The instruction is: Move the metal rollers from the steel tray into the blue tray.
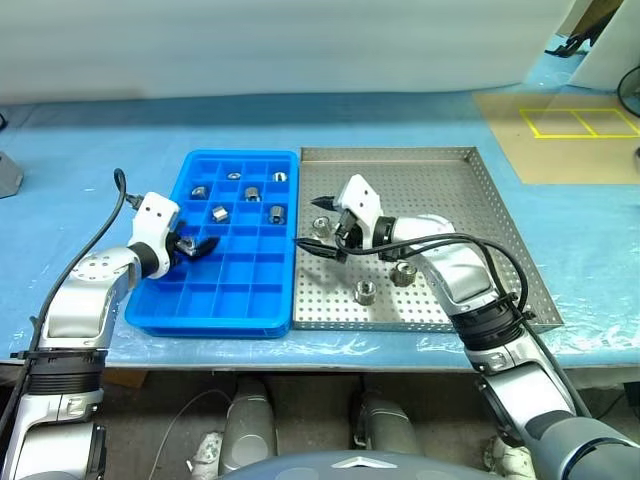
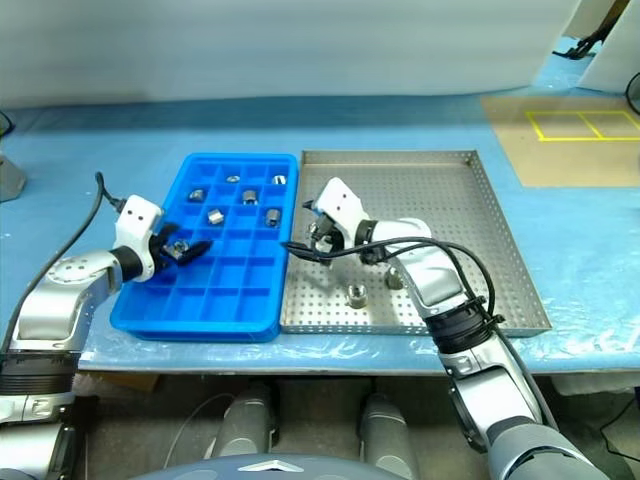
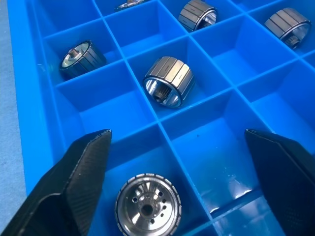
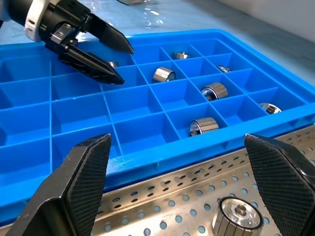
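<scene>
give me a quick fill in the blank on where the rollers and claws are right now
1. The left claw hangs open over the ____ tray.
2. The right claw is open above the ____ tray.
3. The roller below the left claw lies inside a ____ of the blue tray.
4. The rollers in the steel tray number ____.

Missing: blue; steel; compartment; three

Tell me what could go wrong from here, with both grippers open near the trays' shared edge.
1. The right gripper hangs open over the steel tray, right by the blue tray wall; closing on the roller beneath it might clip that wall.
2. The left gripper straddles a divider above a freshly placed roller; lifting carelessly could nudge it.
3. The arms work close together and might collide.
</scene>
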Robot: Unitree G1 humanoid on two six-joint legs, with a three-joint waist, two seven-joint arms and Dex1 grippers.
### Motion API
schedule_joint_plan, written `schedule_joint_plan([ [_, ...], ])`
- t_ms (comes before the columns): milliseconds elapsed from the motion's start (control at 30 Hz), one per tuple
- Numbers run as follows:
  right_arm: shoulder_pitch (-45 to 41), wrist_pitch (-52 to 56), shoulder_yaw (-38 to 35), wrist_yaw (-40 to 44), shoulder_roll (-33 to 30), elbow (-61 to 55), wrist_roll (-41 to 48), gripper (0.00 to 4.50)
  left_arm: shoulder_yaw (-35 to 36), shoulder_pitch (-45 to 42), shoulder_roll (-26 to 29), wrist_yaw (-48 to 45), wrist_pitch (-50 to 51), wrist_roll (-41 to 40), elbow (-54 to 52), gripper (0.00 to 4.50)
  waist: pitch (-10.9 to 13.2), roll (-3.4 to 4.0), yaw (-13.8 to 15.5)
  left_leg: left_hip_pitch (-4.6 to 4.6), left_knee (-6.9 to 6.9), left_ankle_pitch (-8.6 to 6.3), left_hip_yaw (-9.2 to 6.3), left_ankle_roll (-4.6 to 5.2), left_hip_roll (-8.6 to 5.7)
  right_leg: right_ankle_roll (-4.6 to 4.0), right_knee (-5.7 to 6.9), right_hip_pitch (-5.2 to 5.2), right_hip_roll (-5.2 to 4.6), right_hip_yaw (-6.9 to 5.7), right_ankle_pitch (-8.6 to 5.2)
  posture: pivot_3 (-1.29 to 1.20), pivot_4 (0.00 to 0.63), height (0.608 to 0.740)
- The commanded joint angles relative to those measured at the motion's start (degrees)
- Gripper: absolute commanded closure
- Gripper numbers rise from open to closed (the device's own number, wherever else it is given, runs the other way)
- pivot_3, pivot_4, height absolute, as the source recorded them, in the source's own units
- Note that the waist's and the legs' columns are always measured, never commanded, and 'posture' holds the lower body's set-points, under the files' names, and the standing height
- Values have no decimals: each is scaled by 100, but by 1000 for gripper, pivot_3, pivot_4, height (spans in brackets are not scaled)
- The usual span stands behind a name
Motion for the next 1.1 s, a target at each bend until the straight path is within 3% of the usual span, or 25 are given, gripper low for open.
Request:
schedule_joint_plan([
  [33, 5, -37, -121, -52, -18, -302, 4, 0, -11, -116, 200, -156, -18, -70, -88, 126, 0, 0, 3, 0, 0, 0, 0, 0, 0, 0, 0, 0, 0, 0, 0, 33, 150, 740],
  [233, 20, -32, -288, -144, -156, -310, 8, 0, -175, -675, 159, -877, 98, -735, -614, 126, 2, -2, 37, -11, 0, 0, 1, 1, -2, 0, -6, -1, -2, -4, 0, -18, 150, 740],
  [333, 64, 6, -479, -263, -309, -363, 2, 0, -496, -1273, -5, -1171, 68, -862, -361, 126, 2, -3, 39, -17, 7, 1, 1, 2, -4, -1, -3, -1, -4, -4, 0, -52, 150, 740],
  [467, 308, 148, -789, -457, -582, -603, -4, 0, -1216, -2189, -457, -1562, -384, -591, 533, 126, 2, -3, -8, -10, 15, 3, 5, 4, -4, 1, 1, 3, -3, 4, 2, -128, 150, 740],
  [600, 554, 362, -1160, -656, -846, -937, 30, 0, -1999, -2564, -725, -2360, -820, -432, 923, 126, 2, -3, -166, -10, 13, 2, 7, 6, -5, 5, -1, 2, -1, 8, 4, -231, 150, 740],
  [733, 1025, 727, -1677, -859, -1240, -1625, 100, 0, -2949, -2786, -991, -3022, -1708, 222, 1681, 126, 2, -3, -294, -11, 9, -2, 8, 13, -6, 22, -3, 2, 1, 10, 14, -320, 150, 740],
  [1100, 2498, 1666, -2249, -1661, -1287, -3347, 157, 0, -3500, -3244, -2052, -3450, -2321, 808, 3074, 126, 1, -2, -662, 24, 32, -15, 28, 35, -6, 6, -15, 29, 2, 39, 5, -518, 150, 740],
])
